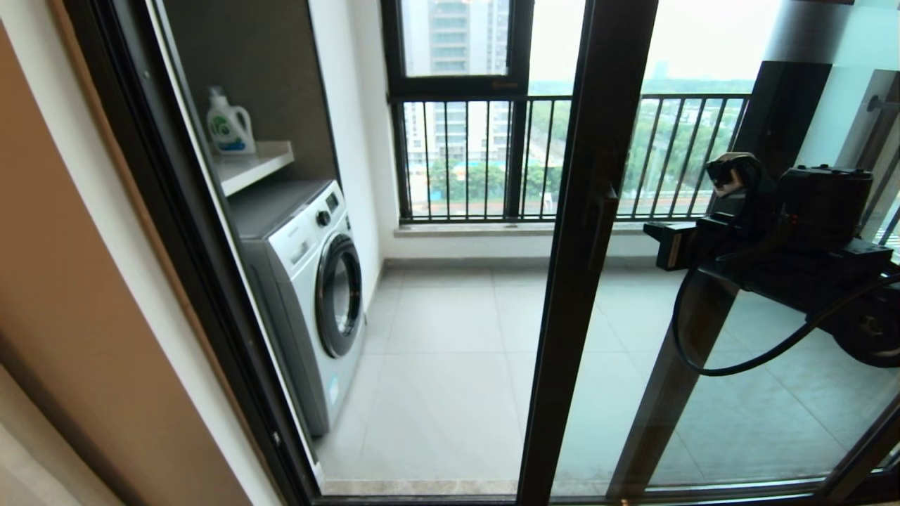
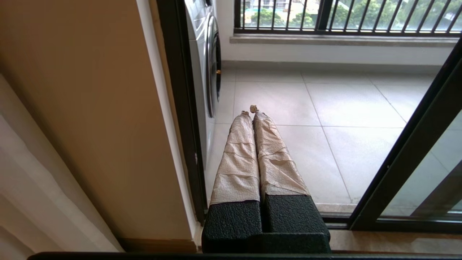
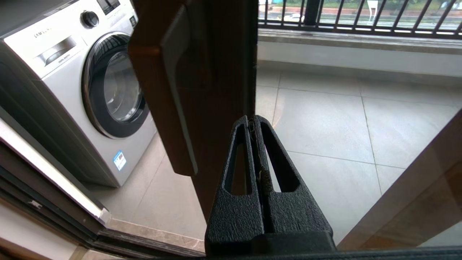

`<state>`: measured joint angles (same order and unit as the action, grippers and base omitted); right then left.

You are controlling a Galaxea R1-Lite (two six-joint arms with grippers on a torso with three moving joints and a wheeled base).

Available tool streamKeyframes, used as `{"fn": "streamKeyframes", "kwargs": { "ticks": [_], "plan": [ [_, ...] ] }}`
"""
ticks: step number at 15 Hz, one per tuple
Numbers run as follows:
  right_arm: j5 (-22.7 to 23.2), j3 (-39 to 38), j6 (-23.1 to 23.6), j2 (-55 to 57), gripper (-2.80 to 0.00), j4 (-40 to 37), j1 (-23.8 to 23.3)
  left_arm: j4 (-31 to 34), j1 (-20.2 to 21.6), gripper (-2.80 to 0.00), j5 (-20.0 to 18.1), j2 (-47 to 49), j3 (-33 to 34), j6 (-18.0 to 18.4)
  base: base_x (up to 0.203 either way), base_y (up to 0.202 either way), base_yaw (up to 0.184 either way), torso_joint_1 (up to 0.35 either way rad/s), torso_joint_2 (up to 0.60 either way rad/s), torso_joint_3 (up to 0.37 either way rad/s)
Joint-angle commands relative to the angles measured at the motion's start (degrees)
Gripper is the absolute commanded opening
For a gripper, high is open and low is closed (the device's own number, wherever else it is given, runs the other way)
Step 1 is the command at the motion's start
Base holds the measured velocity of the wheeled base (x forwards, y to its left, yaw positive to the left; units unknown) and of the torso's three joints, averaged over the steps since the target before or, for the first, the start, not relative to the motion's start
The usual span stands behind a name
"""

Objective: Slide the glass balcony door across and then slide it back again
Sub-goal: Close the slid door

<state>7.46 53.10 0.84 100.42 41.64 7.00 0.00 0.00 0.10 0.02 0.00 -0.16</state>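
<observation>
The dark-framed glass balcony door [image 1: 590, 232] stands half-open, its upright bar handle [image 3: 177, 90] just left of the right gripper [image 3: 252, 121] — fingers pressed together, empty, nearer than the left gripper [image 2: 251, 110], likewise closed.

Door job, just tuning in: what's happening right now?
The door stands partly open, its handle edge mid-doorway, with the gap toward the washer. The right gripper is shut, its tips at the door's frame just beside the handle, not gripping it. The left gripper is shut and idle near the doorway's left jamb.
</observation>
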Motion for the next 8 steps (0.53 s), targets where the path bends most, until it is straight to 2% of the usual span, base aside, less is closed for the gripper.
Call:
{"fn": "streamKeyframes", "kwargs": {
  "ticks": [1,8],
  "plan": [
    [0.1,-0.2,-0.1,-0.6,-2.8,0.3,-0.7,0.0,0.0,-2.8,0.0,0.1,0.0,0.0,0.0,0.0,0.0,0.0,0.0,0.0],
    [0.0,0.0,0.0,0.2,-2.8,0.3,0.3,0.0,0.0,-2.8,0.0,0.1,0.0,0.0,0.0,0.0,0.0,0.0,0.0,0.0]
  ]
}}
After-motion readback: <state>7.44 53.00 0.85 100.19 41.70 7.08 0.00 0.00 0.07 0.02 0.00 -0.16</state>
